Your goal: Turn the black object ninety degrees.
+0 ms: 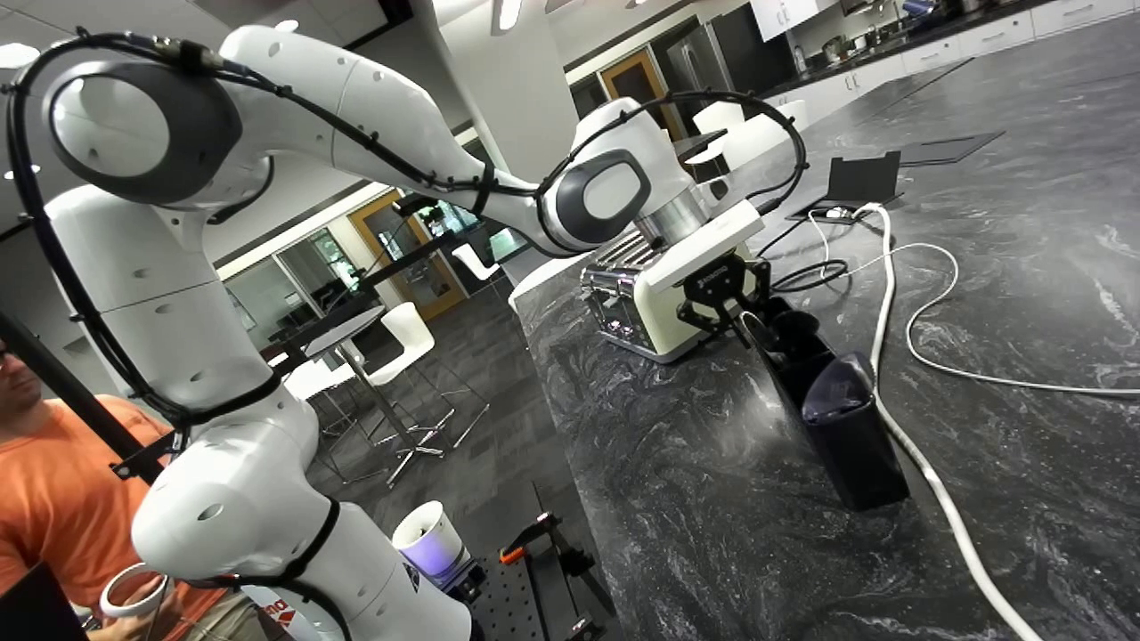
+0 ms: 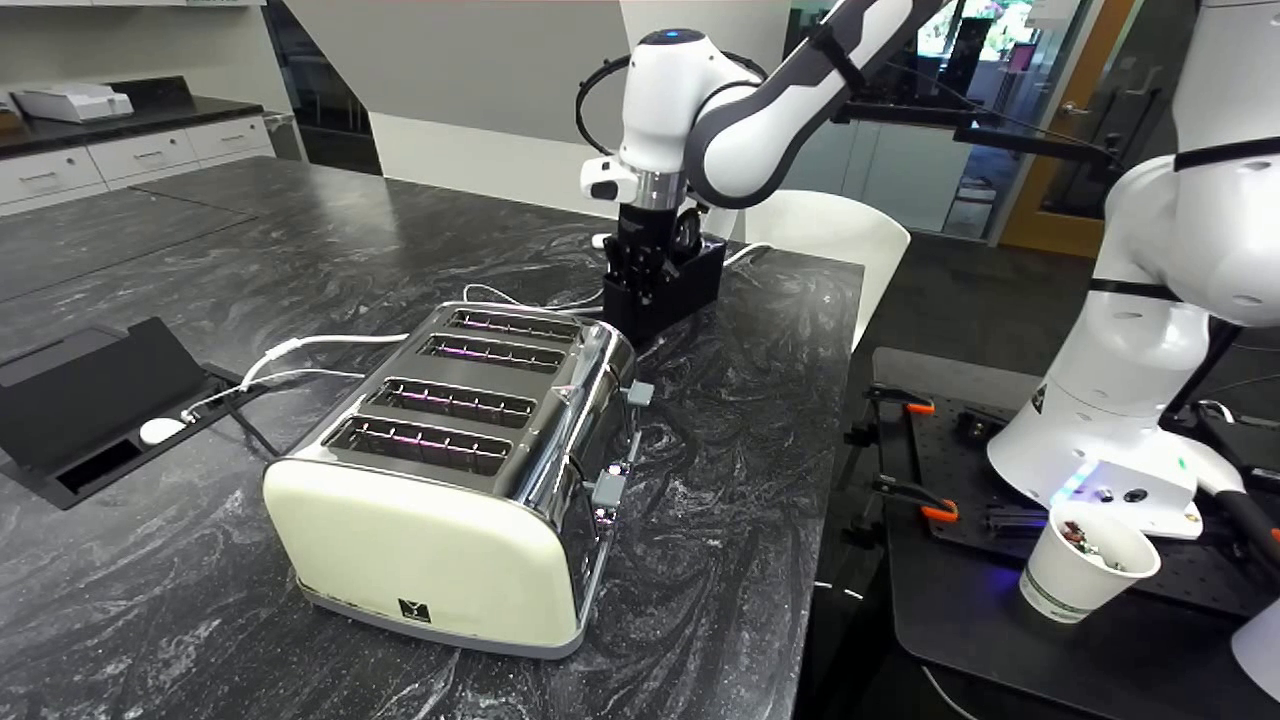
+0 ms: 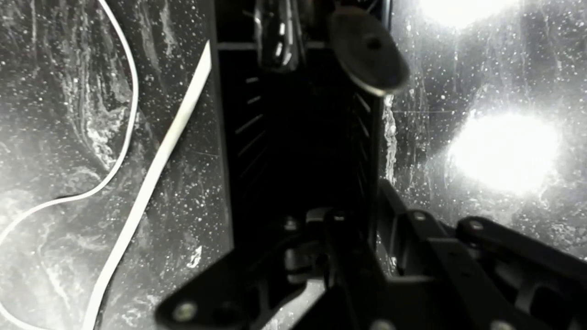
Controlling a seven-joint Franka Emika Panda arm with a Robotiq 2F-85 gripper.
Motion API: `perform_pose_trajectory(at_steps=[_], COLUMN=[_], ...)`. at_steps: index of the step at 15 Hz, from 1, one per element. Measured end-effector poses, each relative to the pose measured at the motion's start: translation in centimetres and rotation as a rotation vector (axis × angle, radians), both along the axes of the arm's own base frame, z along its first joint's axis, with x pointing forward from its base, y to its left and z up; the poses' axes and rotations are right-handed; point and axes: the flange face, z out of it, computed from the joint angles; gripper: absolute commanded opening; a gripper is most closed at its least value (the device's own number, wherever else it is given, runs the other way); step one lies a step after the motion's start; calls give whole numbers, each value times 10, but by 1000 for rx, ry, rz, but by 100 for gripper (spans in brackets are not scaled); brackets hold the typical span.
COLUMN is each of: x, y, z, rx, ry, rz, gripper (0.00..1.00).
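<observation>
Got black jointed two-finger tool (image 3: pixel 367 213) pointing down at one end of matte black oblong open-topped case (image 1: pixel 859 463), the end nearer cream-and-chrome four-slot toaster (image 2: pixel 430 560). In wrist view, see fingers partway apart w/ a long side wall of case btwn them: one over dark inside, other just outside. Can't tell if actually clamped on wall; black on black, too murky.

Find case upright on or just over dark grey marbled desk (image 1: pixel 677 499) (can't be sure re base touching), near edge on robot's side. At camera-side end of it, in an ext. view, note dark violet see-through piece (image 1: pixel 837 387). From wrist cam, make out glossy rounded piece (image 3: pixel 279 41) inside & grey oval disc (image 3: pixel 369 50) w/ small dark hole at side wall; can't ID either, both blurred.

Also have thick white cable (image 3: pixel 156 167) running right by case on side away from robot (can't tell if touching), plus thin white cable (image 3: pixel 135 91) curving farther out. In both ext. views, see black flat hinged box (image 2: pixel 110 400) w/ lid raised, white leads going in. Have toaster upright on desk, levers toward robot's side.

See white robot arm (image 1: pixel 356 89) w/ dark grey joint covers extending over desk from base just past desk's edge. Near base, spot white paper cup (image 2: pixel 1075 575) on black platform (image 2: pixel 985 630), w/ mixed bits inside. In an ext. view, catch person in orange shirt (image 1: pixel 80 481), partly cut off by frame.
</observation>
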Motion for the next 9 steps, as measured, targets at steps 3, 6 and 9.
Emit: perform_pose_trajectory(at_steps=[3, 6, 9], x=[3, 4, 3], y=[-2, -2, -2], z=[3, 2, 3], rx=[-1, -7, -36], ry=[-5, 1, 54], rz=[-5, -7, -29], gripper=[1, 1, 1])
